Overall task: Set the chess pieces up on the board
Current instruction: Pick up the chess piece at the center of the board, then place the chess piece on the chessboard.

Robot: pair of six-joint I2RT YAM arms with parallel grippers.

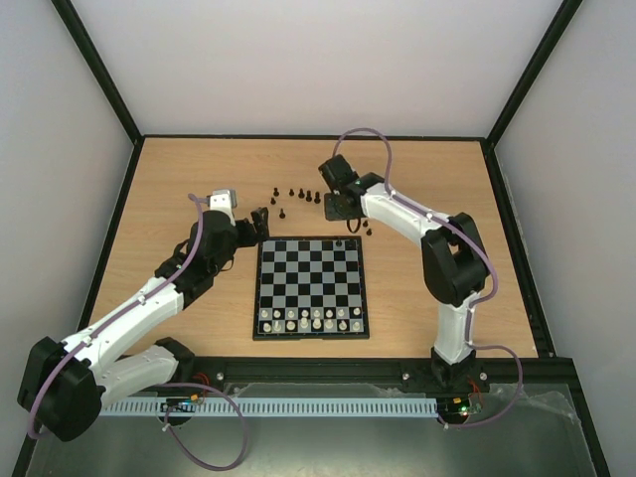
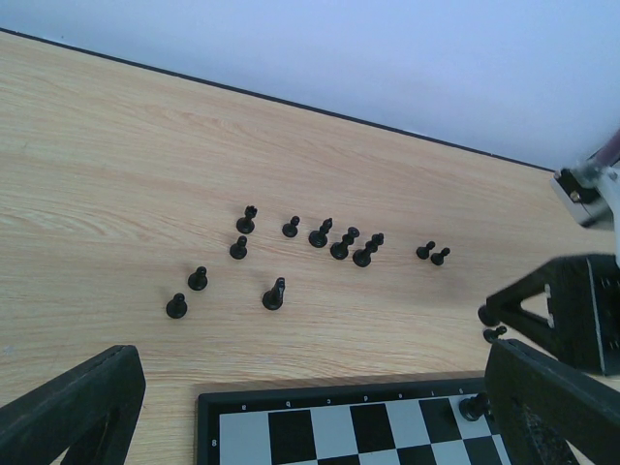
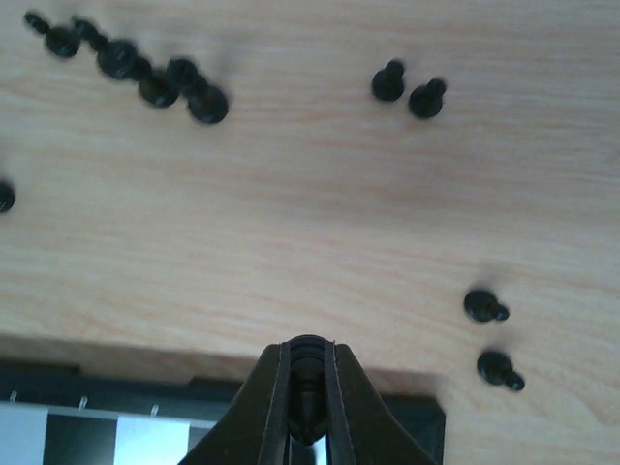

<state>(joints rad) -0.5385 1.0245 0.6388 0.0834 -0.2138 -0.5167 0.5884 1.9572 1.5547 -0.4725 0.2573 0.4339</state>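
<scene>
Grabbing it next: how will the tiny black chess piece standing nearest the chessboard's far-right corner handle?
The tiny black chess piece probably stands fairly steadily: short on a wide base. Once down, its round body may roll on the smooth wooden table.

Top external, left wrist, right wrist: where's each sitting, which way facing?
Top external: above and behind, looking down on board; left arm, right arm show.
Left wrist: low by board's far-left corner, facing far wall over loose pieces; open left tool shows.
Right wrist: over board's far edge, looking straight down; shut right tool shows.
Shared: both wrists see pieces, board edge.
</scene>
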